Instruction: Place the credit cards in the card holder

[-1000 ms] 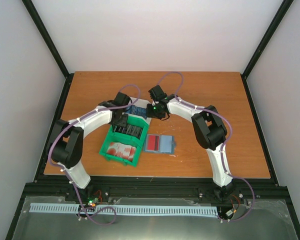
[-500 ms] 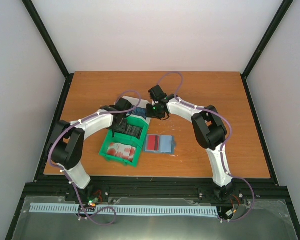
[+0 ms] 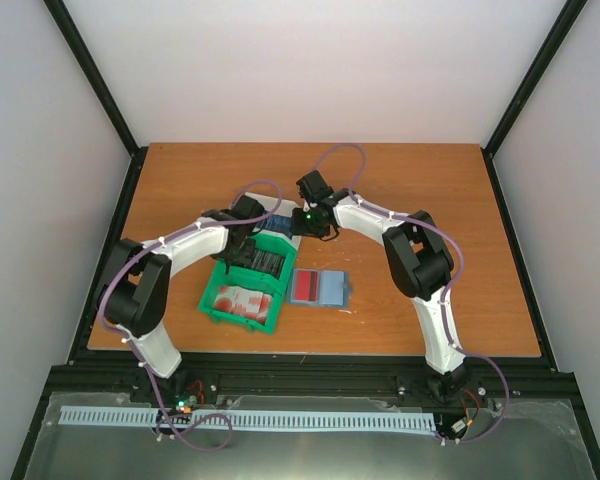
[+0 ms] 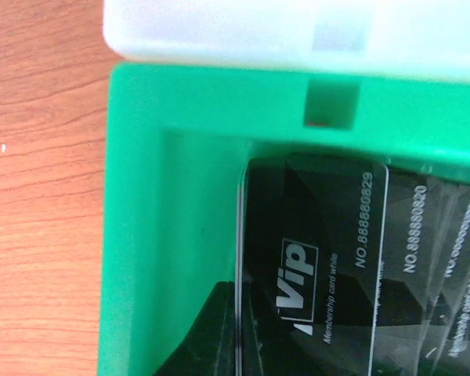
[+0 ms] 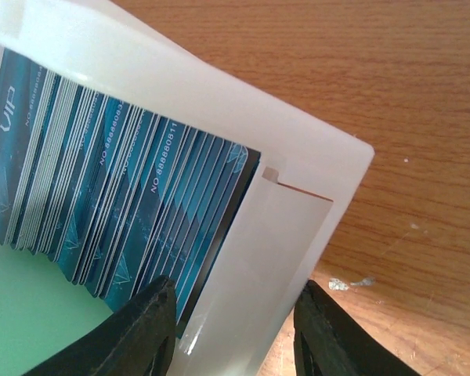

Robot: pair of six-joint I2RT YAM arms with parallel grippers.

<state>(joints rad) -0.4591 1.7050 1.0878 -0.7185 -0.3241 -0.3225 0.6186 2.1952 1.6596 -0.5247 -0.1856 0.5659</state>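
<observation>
Two bins here: the green bin (image 3: 242,288) sits mid-table (image 3: 430,200) and the white bin (image 3: 280,222) butts up against its far side. The card holder (image 3: 323,288) lies open and flat just to the right of the green bin, with a red card (image 3: 305,286) on the half nearer the bin. Inside the green bin, dark cards (image 4: 321,258) marked "Vip" stand in the far section and red cards (image 3: 242,300) lie in the near one. The left gripper (image 3: 242,247) is down in that far section with its jaws closed, right at the front card's edge; can't tell if it's actually pinching one. The right gripper (image 5: 233,329) is at the white bin behind the green bin, one finger inside by the blue cards (image 5: 117,172) and one outside the end wall. It's not squeezing.
</observation>
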